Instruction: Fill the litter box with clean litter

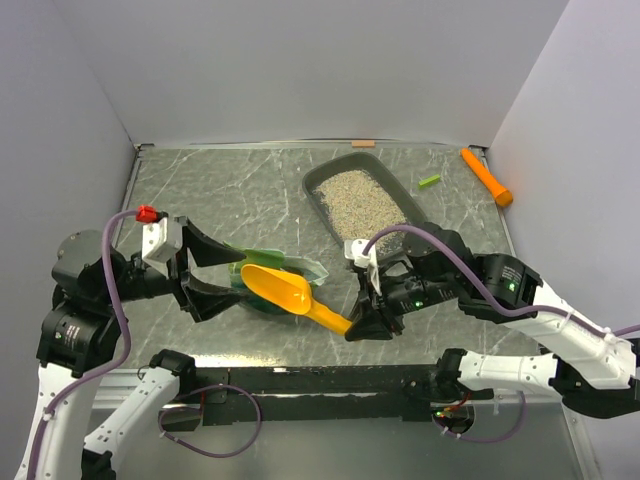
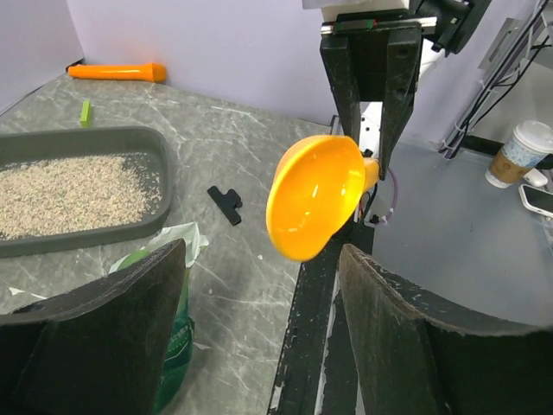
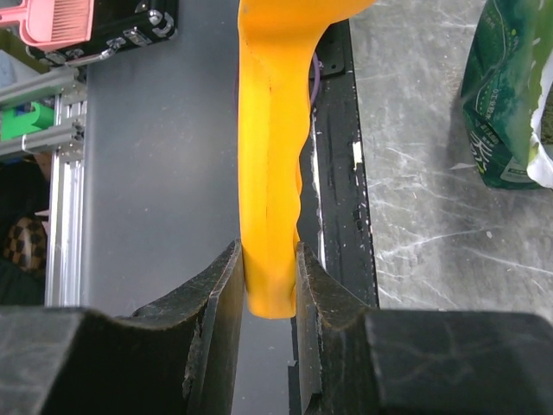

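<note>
The litter box [image 1: 320, 200], a dark grey tray at the back right of the table, holds a bed of pale clean litter [image 1: 362, 203]; it also shows in the left wrist view, litter box [image 2: 160, 173] with litter [image 2: 60, 190]. My right gripper [image 1: 362, 322] [image 3: 270, 277] is shut on the handle of an orange-yellow scoop [image 1: 283, 288] [image 3: 268, 156], whose bowl [image 2: 315, 199] hangs over a crinkled green bag [image 1: 262, 300] [image 2: 177, 294] and shows no litter. My left gripper [image 1: 238, 277] [image 2: 259, 259] stands open beside the bag's left end, holding nothing.
An orange cylinder [image 1: 487, 177] and a small green piece [image 1: 429, 181] lie at the back right corner. A black clip [image 2: 226, 203] lies on the table near the litter box. The black table rail [image 2: 315, 328] runs along the near edge. A paper cup [image 2: 518, 154] stands off the table.
</note>
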